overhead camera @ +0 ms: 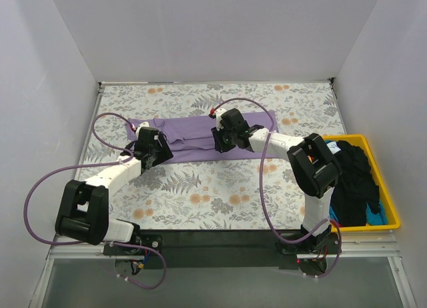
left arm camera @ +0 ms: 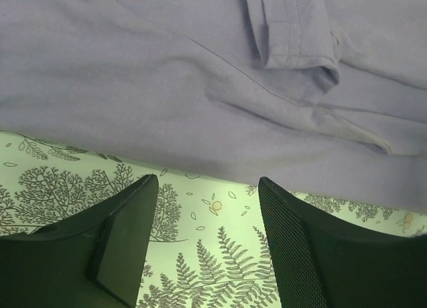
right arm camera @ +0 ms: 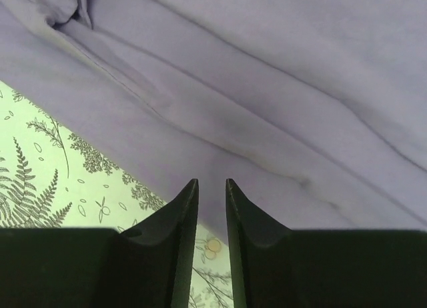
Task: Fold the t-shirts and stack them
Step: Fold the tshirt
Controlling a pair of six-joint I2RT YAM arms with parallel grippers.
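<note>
Lavender t-shirt (overhead camera: 193,138) lay crosswise, near hem just ahead. Left gripper (left arm camera: 208,235) spread, empty; right gripper (right arm camera: 212,215) nearly closed, grip unclear.

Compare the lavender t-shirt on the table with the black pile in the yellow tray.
The lavender t-shirt lies spread in a long flat band on the floral table; the black pile is bunched up inside the yellow tray. The lavender t-shirt is the table's only cloth; the black pile has bright blue fabric beside it. Both are plain soft cloth.
</note>
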